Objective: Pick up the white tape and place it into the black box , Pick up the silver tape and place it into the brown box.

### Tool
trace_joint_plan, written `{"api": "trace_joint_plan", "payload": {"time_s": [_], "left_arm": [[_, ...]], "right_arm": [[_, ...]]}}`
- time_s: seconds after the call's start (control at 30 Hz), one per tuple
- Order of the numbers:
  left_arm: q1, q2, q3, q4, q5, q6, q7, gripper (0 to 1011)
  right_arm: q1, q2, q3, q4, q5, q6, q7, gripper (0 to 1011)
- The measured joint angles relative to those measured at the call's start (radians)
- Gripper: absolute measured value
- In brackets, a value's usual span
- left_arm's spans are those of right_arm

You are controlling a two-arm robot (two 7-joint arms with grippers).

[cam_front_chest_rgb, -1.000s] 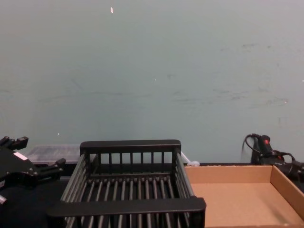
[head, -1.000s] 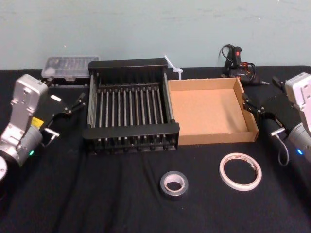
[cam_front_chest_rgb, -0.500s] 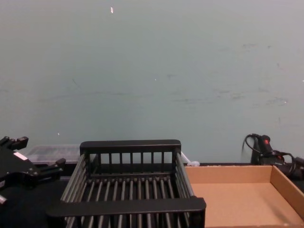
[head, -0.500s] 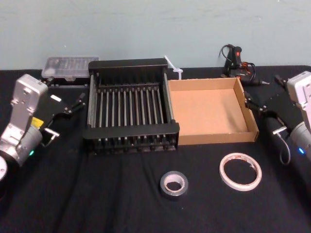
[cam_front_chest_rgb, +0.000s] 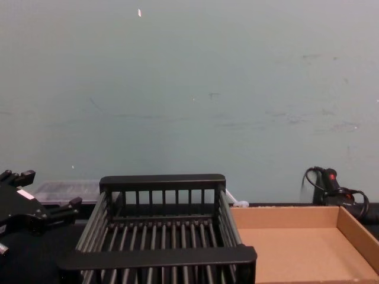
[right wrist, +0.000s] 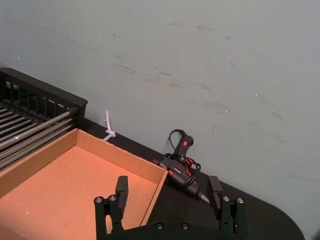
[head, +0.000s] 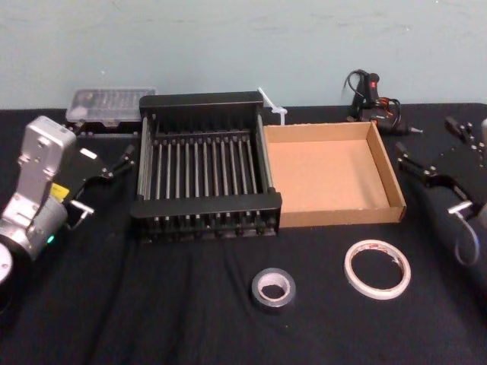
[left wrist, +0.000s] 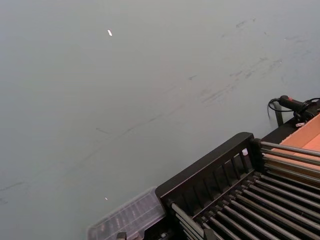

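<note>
Two grippers framed my head view: my right gripper (head: 428, 169) at the right edge, fingers spread and holding nothing, and my left gripper (head: 106, 169) at the left edge, its opening unclear. Black box (head: 205, 209) and brown box (head: 344, 215) sat centre. Silver tape (head: 273, 288) and white tape (head: 377, 269) lay lower right of centre.

Right tool (head: 423, 169) partly cut off at head view's edge.
</note>
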Motion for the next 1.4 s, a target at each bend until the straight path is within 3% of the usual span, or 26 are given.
{"api": "trace_joint_plan", "payload": {"time_s": [0.37, 0.63, 1.03, 1.4], "left_arm": [[0.0, 0.0, 0.0, 0.0, 0.0, 0.0, 0.0, 1001], [0.0, 0.0, 0.0, 0.0, 0.0, 0.0, 0.0, 1001], [0.0, 0.0, 0.0, 0.0, 0.0, 0.0, 0.0, 1002], [0.0, 0.0, 0.0, 0.0, 0.0, 0.0, 0.0, 1001]], "right_arm": [[-0.151, 0.074, 0.11, -0.151, 0.104, 0.064, 0.065, 1002], [-0.239, 0.098, 0.154, -0.216, 0.146, 0.125, 0.102, 1002], [-0.297, 0.095, 0.172, -0.232, 0.173, 0.202, 0.149, 1002], [-0.299, 0.081, 0.167, -0.218, 0.163, 0.268, 0.183, 1002]]}}
